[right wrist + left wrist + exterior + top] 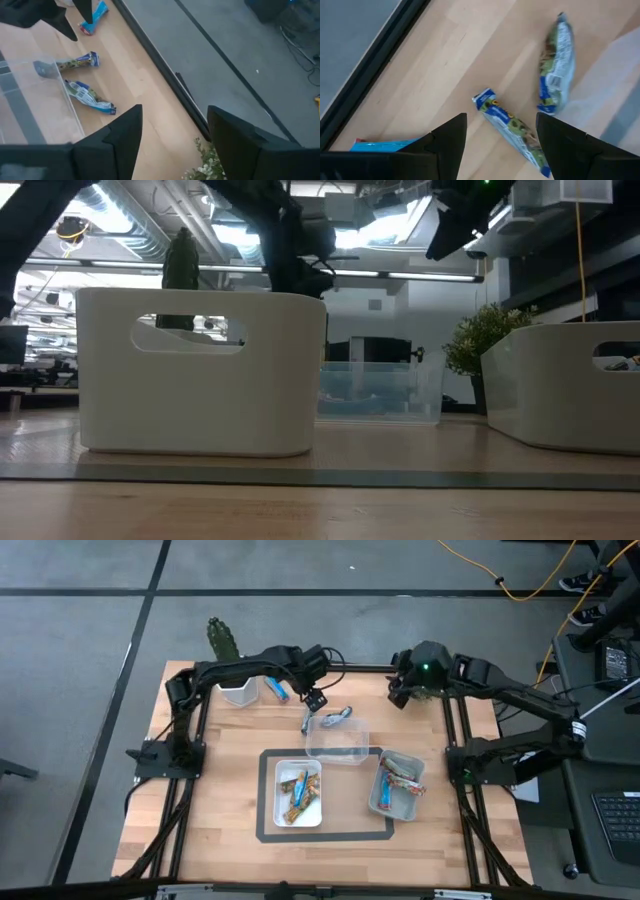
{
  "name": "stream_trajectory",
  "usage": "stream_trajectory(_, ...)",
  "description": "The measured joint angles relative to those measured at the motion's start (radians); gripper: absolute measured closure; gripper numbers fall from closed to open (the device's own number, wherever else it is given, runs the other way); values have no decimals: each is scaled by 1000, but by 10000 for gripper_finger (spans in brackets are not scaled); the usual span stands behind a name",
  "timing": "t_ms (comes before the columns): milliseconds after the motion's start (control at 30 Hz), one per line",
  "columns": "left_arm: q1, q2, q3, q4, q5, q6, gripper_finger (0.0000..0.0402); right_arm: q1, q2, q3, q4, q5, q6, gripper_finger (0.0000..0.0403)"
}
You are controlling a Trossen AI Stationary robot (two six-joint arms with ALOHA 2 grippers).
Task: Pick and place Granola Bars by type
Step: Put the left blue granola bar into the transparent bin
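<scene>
No readable print on any wrapper. Left gripper [313,697] w/ fingers spread wide, empty, hovers over two blue-silver granola bars [512,130] on bare wood by clear bin [337,740], near table's far edge. Blue-red bar [277,690] lies beside. Right gripper [400,692] also wide, empty, at far edge. More bars in white tray [297,792] and grey tray [395,785].

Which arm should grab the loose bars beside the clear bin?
Left. Its hand hangs open right above the two silver-blue bars; the right hand is open too, but farther off at the table's far edge.
</scene>
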Motion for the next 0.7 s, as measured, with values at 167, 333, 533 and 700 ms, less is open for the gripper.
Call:
stream_trajectory(167,3,55,1,7,-21,-1,173,-51,3,0,7,-55,-26,179)
stream_trajectory(333,3,113,1,19,-19,-10,173,-82,3,0,23,-89,-63,179)
stream_trajectory(533,3,165,1,35,-12,-29,173,-104,3,0,30,-113,-90,179)
stream_trajectory(700,3,193,1,31,-6,-39,173,-112,3,0,30,-114,-97,179)
